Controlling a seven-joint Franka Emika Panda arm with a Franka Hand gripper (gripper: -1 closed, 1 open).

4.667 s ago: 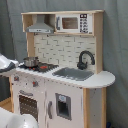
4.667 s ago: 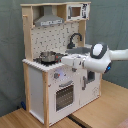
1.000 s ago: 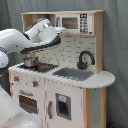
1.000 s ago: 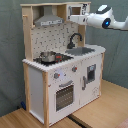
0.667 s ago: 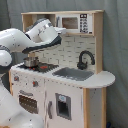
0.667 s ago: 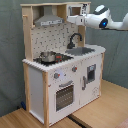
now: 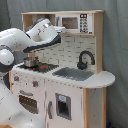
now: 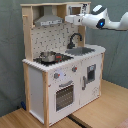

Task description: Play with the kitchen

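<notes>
Kitchen toy in white and light wood stands on a wooden tabletop in the second exterior view. A small silver pot sits on the black hob. At 3 o'clock from the pot in the first exterior view come the grey sink and the curved black faucet. Up high are the grey range hood and the little white microwave. The big white robot arm reaches up to the top shelf. Its end effector sits near the microwave, at 12 o'clock above the sink. I cannot tell if it is open or closed. Nothing I can see is in it. The oven door is closed.
</notes>
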